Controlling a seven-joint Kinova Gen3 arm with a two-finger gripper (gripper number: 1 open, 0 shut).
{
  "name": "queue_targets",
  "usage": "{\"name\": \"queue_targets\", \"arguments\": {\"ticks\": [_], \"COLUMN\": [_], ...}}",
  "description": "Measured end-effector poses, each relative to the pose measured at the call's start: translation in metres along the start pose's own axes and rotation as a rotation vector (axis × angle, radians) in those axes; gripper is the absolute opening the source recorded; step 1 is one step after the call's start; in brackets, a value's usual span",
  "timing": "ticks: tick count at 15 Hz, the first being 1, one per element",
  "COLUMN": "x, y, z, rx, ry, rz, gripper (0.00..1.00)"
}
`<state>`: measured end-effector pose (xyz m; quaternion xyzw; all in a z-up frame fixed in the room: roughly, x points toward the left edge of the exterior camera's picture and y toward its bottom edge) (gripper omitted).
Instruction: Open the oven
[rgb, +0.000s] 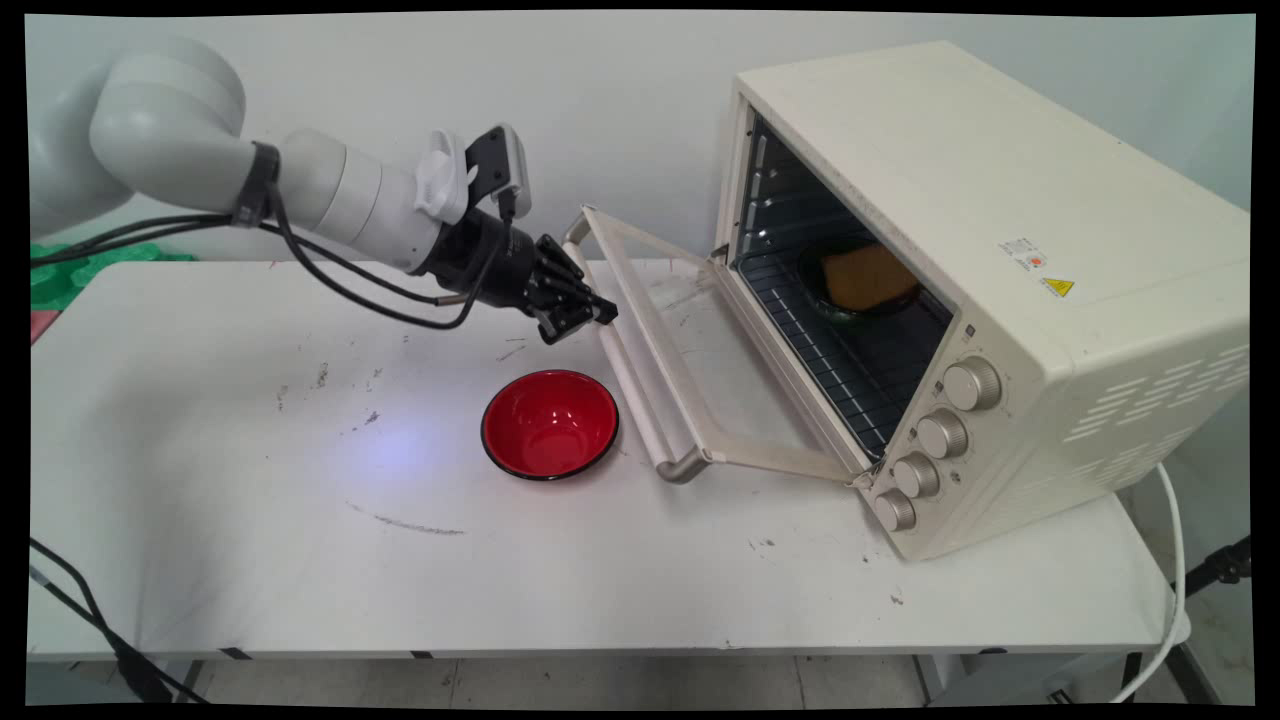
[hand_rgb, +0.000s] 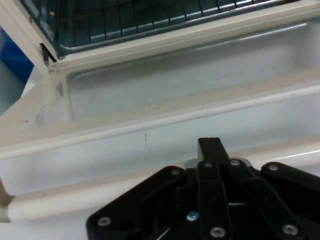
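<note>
My black gripper (rgb: 592, 316) is shut with nothing in it and hovers at the handle bar (rgb: 625, 375) of the cream toaster oven's (rgb: 1000, 250) door, which hangs half lowered. In the hand view the closed fingertips (hand_rgb: 210, 148) sit just over the door's pale frame (hand_rgb: 165, 120), with the rounded handle (hand_rgb: 45, 202) below them. I cannot tell whether they touch the door. On the oven's rack lies a dark dish (rgb: 840, 305) with a brown slice of bread (rgb: 868, 277). A red bowl (rgb: 550, 425) stands empty on the table below the gripper.
The oven fills the right half of the white table (rgb: 300, 560), with its knobs (rgb: 942, 432) facing the front. A white power cord (rgb: 1172, 570) hangs off the right edge. Green items (rgb: 70, 268) lie at the far left.
</note>
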<state>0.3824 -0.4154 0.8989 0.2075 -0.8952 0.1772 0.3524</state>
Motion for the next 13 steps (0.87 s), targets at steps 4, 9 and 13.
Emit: {"name": "queue_targets", "arguments": {"ticks": [4,9,13], "x": [-0.012,-0.023,-0.032], "y": [0.003,0.006,0.008], "z": [0.003,0.005,0.007], "rx": [-0.001,-0.001,-0.001], "ry": [0.010,0.015,0.020], "rz": [0.002,0.005,0.007], "gripper": [0.00,0.00,0.00]}}
